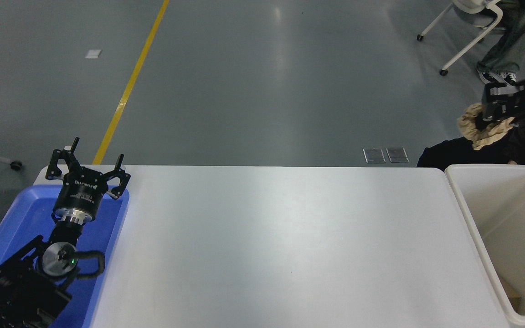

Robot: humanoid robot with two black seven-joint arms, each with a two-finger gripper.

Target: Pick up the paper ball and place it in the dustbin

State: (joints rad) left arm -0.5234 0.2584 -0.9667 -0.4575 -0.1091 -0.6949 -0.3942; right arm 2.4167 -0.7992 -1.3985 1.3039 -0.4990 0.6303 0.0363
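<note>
My right gripper (pixel 488 114) is raised high at the right edge and is shut on the tan paper ball (pixel 476 130), which looks large because it is close to the camera. It hangs above the far rim of the off-white dustbin (pixel 472 218), which stands against the table's right end with its opening showing. My left gripper (pixel 88 166) is open and parked over the blue tray at the lower left.
A shallow blue tray (pixel 12 218) lies at the table's left end under the left arm. The white table (pixel 267 241) spans the middle. A person's legs and a wheeled chair (pixel 472 32) are at the top right, off the table.
</note>
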